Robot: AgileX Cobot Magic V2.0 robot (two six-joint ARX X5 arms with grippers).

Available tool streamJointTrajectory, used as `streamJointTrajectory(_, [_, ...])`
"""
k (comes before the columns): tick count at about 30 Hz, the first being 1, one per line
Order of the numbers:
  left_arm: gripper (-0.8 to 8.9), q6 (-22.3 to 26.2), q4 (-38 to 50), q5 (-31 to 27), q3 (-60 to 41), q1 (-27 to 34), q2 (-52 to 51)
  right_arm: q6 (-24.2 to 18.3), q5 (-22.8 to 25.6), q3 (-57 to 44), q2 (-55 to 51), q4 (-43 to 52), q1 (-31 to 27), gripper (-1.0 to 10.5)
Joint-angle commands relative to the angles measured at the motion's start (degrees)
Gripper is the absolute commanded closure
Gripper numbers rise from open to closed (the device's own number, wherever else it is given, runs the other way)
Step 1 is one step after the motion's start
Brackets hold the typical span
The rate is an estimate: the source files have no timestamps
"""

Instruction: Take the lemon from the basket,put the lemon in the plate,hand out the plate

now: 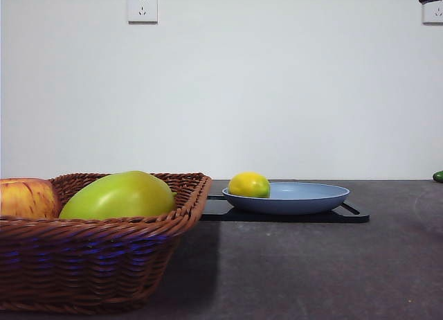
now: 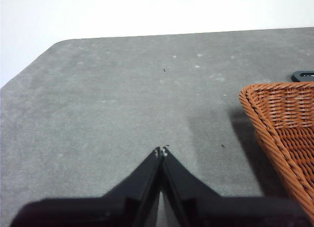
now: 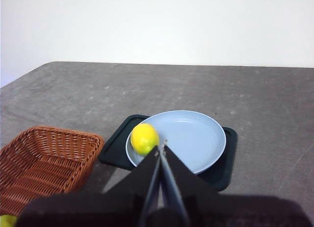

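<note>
Nearest the front camera, the brown woven wicker basket is sitting on the grey table, holding a large smooth green fruit and a red-yellow apple. Beyond the basket, the small oval yellow lemon is lying in the wide shallow light-blue plate, against the rim on the basket's side. That plate is resting on a flat black tray. I am holding my right gripper well back from the plate, pointed toward it and the lemon, jaws pressed together and gripping nothing. I am keeping my left gripper over bare table beside the basket's corner, jaws likewise clenched and empty.
</note>
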Motion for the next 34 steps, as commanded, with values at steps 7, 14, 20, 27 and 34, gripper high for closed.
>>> streamJointTrajectory(7, [8.05,-0.3,-0.7,0.2,-0.3,0.2,-0.2,-9.8,2.9,-0.6,-3.2,-2.5,-4.8,9.4])
streamJointTrajectory(14, [8.05,-0.3,-0.7,0.2,-0.3,0.2,-0.2,-9.1,-15.4,-10.7,-10.6,4.2,-24.3,9.4])
streamJointTrajectory(20, [8.05,-0.3,-0.7,0.2,-0.3,0.2,-0.2,-9.0,-24.3,-19.8,-17.2,4.7,-36.6,9.4])
streamJointTrajectory(27, [8.05,-0.3,-0.7,0.2,-0.3,0.2,-0.2,-8.5,-24.3,-25.9,-22.0,4.7,-40.3,9.4])
streamJointTrajectory(34, [8.05,-0.3,-0.7,0.2,-0.3,0.2,-0.2,-8.4,-24.2,-27.3,-25.0,2.0,-40.3,9.4])
